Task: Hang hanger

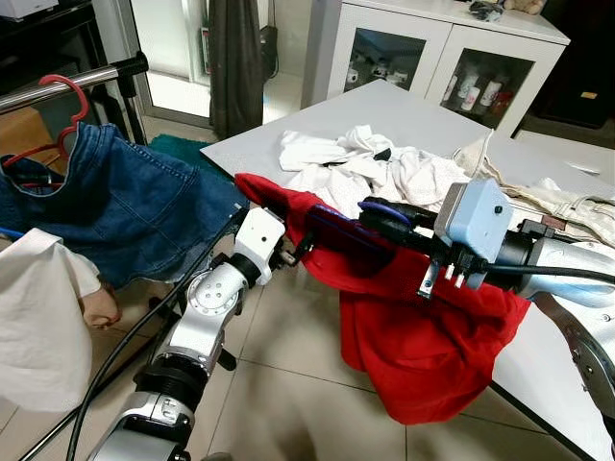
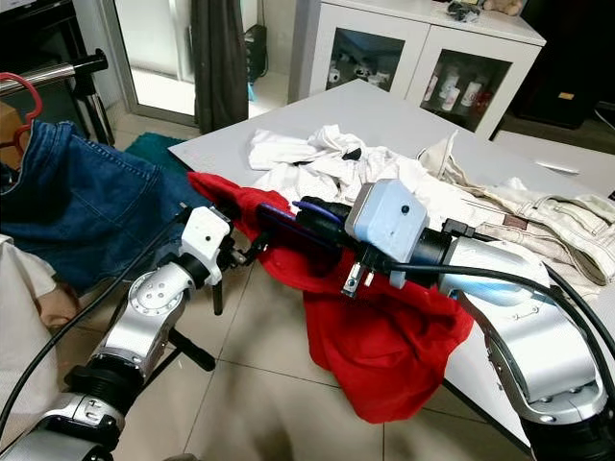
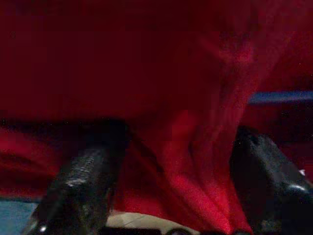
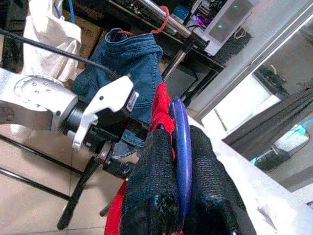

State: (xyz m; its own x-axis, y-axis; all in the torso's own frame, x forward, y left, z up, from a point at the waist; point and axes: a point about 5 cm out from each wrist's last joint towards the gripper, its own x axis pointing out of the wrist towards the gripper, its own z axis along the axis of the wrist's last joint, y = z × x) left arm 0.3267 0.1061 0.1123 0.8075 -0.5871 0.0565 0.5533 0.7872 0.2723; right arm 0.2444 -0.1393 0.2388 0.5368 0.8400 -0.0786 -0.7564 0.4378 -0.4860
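**Red garment being fitted onto blue hanger held between both grippers, rail not yet reached**

A grey table [image 1: 404,120] is seen at the robot's right, strewn with white clothes [image 1: 360,168]. At the left, a clothes rail [image 1: 58,88] is seen carrying blue jeans [image 1: 125,202] on a red hanger [image 1: 60,106], with a white garment [image 1: 38,317] hanging nearer the camera. Between table and rail, a red garment [image 1: 423,327] is held up off the floor, draped over a blue hanger [image 4: 182,147]. The hanger is pinched between the pressed-together fingers of the right gripper [image 4: 178,196], as shown in the right wrist view. The left gripper [image 3: 171,171] is set at the garment's far end, its fingers spread with red cloth bunched between them.

The step in hand is judged to be the fitting of the red garment onto the hanger, apparently not yet finished. Once that is done, the hanger's hook would need to be raised above the rail and lowered onto a free stretch beside the jeans; the hook itself cannot be made out.
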